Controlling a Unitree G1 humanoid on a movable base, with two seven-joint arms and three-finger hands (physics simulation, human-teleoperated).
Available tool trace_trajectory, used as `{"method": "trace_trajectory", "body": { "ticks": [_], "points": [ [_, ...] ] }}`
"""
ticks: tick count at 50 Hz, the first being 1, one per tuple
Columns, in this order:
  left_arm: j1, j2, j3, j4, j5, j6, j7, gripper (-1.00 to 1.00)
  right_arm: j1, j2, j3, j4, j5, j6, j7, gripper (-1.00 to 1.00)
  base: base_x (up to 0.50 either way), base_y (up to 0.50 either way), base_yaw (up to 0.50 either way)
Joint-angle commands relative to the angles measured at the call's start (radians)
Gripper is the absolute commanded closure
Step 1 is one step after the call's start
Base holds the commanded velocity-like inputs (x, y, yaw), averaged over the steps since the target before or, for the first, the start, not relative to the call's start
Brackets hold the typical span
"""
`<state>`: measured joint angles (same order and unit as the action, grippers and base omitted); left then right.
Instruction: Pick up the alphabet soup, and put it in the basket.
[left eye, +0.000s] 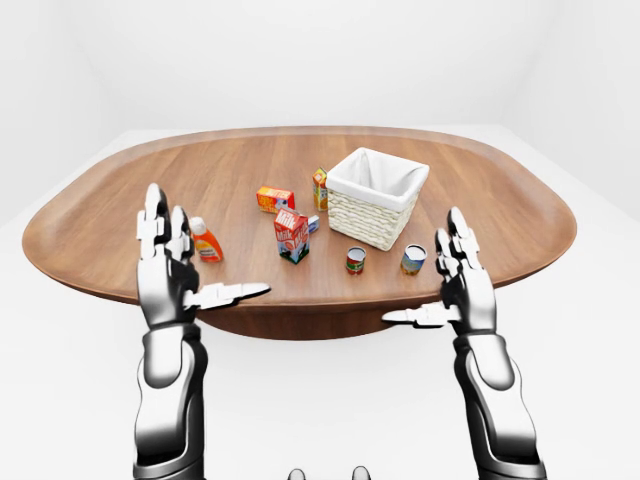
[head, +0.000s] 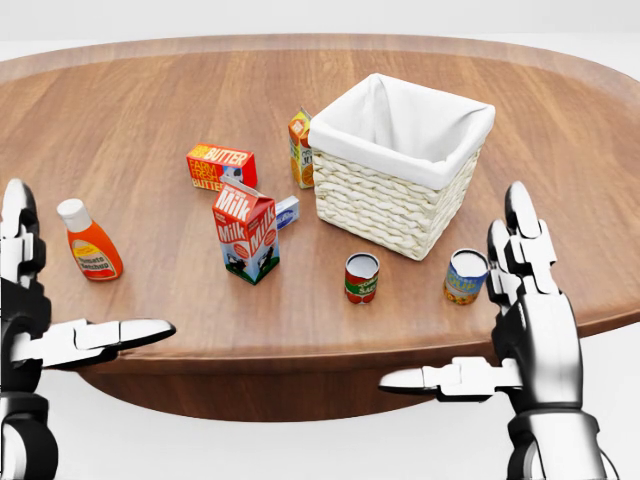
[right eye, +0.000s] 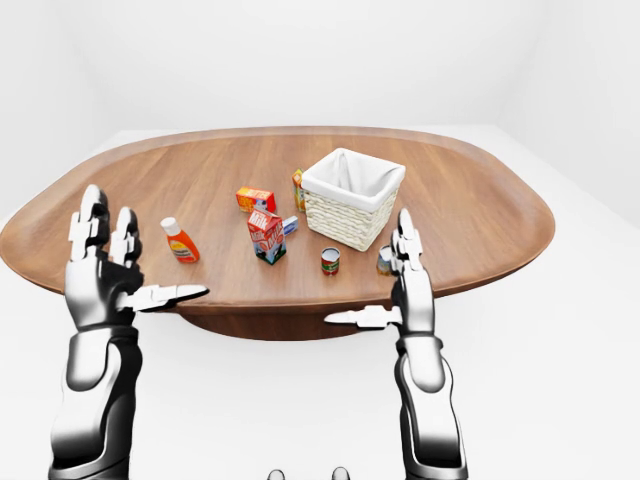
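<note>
Soup (head: 361, 277) untouched; approach step not yet begun.
Both your hands, left (head: 30, 310) and right (head: 525, 300), are spread wide, empty; reach right toward the can beside basket (head: 400, 200).
</note>
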<state>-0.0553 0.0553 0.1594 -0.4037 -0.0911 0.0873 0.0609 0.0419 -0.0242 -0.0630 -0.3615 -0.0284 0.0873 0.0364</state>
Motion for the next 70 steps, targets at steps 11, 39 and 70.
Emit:
{"method": "trace_trajectory", "body": {
  "ticks": [11, 39, 70],
  "points": [
    [-0.093, 0.109, 0.203, -0.295, -0.175, 0.0, 0.105, -1.0, 0.002, -0.007, -0.028, -0.258, -0.038, 0.0, 0.02, -1.0, 0.0, 0.0, 0.0],
    [-0.087, 0.108, 0.194, -0.288, -0.175, 0.0, 0.104, -1.0, 0.004, -0.003, -0.023, -0.289, -0.054, 0.0, 0.037, -1.0, 0.0, 0.0, 0.0],
    [-0.085, 0.109, 0.195, -0.296, -0.172, 0.0, 0.106, -1.0, 0.007, -0.002, -0.023, -0.287, -0.059, 0.0, 0.039, -1.0, 0.0, -0.15, 0.0]
  ]
}}
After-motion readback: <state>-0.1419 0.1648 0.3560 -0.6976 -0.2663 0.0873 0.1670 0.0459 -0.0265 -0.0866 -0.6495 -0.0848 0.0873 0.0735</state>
